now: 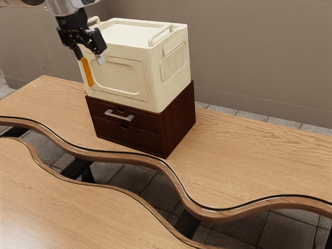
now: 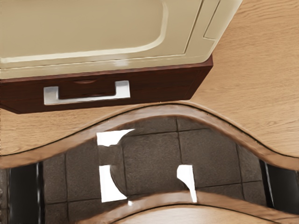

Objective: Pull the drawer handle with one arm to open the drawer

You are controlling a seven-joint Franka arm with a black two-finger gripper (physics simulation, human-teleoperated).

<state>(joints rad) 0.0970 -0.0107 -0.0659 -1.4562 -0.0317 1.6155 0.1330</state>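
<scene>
**Trainee:** How should the drawer handle (image 1: 118,116) behave under load?

**Instructor:** Treat it as rigid. It is a pale, metallic-looking bar—probably slick, unlikely to be fragile. Grasp it at mid-span, one finger above the bar and one below, so that the pull stays even and the drawer (image 1: 147,122) does not skew.

**Trainee:** Expected resistance?

**Instructor:** Moderate, by estimate. The drawer's contents are unknown. The cream crate (image 1: 122,78) rests on top of the dark cabinet (image 1: 179,116) and may help to steady it. Pull straight out from the front, toward about 7 o'clock in the exterior view.

**Trainee:** State the position of the handle relative to the pincer (image 1: 90,58).

**Instructor:** In the exterior view, the handle lies at the pincer's 5 o'clock, lower and well apart from it, mounted on the upper drawer's front. The drawer is closed.

**Trainee:** Pincer status?

**Instructor:** Released—its two fingers stand apart with nothing between them. Lower it and align it with the bar before closing.
</scene>
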